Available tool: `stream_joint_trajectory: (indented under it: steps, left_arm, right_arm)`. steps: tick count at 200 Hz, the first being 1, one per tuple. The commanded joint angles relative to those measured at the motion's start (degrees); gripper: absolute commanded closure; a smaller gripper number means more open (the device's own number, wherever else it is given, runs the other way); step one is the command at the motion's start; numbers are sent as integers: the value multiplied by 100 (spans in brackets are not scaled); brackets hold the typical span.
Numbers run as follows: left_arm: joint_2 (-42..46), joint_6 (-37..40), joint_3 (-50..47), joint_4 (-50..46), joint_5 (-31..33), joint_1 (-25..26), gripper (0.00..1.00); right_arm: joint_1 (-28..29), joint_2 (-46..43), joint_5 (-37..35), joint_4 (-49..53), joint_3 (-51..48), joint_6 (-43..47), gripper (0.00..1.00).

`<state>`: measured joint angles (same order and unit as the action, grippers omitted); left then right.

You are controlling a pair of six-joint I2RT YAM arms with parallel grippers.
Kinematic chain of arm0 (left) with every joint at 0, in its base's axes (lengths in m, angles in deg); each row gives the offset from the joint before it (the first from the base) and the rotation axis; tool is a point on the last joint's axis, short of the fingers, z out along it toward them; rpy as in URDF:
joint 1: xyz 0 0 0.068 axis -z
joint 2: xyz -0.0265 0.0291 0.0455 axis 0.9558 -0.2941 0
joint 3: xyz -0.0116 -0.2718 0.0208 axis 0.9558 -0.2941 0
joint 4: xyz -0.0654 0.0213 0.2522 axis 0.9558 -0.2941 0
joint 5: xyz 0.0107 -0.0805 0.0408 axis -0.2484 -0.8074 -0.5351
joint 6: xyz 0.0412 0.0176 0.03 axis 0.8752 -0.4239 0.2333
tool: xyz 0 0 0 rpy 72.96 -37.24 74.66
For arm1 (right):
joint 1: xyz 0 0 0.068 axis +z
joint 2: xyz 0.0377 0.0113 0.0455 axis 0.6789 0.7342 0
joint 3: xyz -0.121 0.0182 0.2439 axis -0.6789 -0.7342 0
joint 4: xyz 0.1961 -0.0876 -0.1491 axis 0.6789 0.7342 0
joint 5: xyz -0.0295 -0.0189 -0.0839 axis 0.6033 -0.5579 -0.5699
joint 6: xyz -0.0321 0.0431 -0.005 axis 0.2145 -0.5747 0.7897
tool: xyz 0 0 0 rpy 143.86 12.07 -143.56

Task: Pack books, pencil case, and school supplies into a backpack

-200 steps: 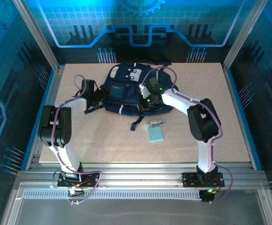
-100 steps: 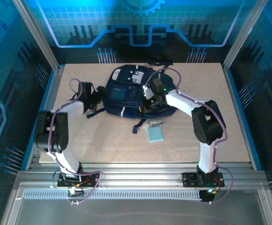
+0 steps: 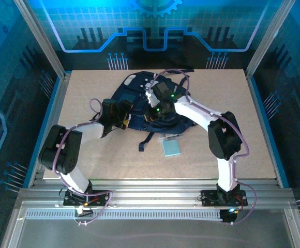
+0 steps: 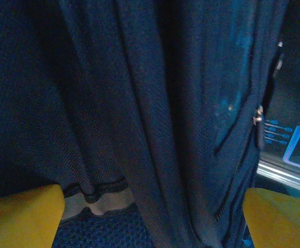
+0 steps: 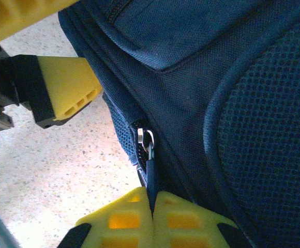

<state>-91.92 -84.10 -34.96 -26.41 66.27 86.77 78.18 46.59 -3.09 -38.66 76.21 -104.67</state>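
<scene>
Backpack lies flat at centre rear of table, navy, white patches at the far end. One dark strap trails off its near edge onto the table.

Right gripper sits over the near middle of the backpack. In the right wrist view, right gripper is clenched: yellow fingertips pressed together on the dark tab of the zipper pull, with its metal ring just above the fingers. The zipper runs along the backpack's lower edge, next to bare table.

Left gripper is at the backpack's near-left side. In the left wrist view, left gripper is released, its yellow fingers wide apart at the two bottom corners. Folds of navy fabric hang between them and nothing is pinched. One of its fingers also shows in the right wrist view, just beside the backpack edge, low over the table.

Light-blue pad lies flat on the table just in front of the backpack, near the right arm. Clear plastic packet of supplies lies between pad and backpack, almost touching the pad.
</scene>
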Motion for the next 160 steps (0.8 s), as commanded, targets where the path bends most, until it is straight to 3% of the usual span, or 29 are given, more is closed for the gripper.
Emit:
stream_joint_trajectory:
  steps: [1,18,48,61,84,101,160]
  left_arm:
    - [-363,-617,159,692,-25,71,13]
    - [-599,-676,249,861,-46,68,23]
    - [-888,-638,282,1379,-108,56,82]
    - [-928,-575,329,1380,-129,31,100]
    - [-892,-451,404,1280,-166,-46,100]
    - [-834,-301,508,1092,-179,-143,100]
    - [-731,28,806,731,-213,-629,100]
  right_arm:
    - [347,80,-546,340,381,500,100]
    - [538,90,-1164,424,398,823,100]
    - [869,139,-2326,563,409,1488,100]
    - [999,160,-3077,563,368,1779,100]
    - [1108,165,-4109,466,165,2174,100]
    - [1092,85,-4490,307,-116,2376,100]
    - [915,-533,-4674,75,-1185,2371,100]
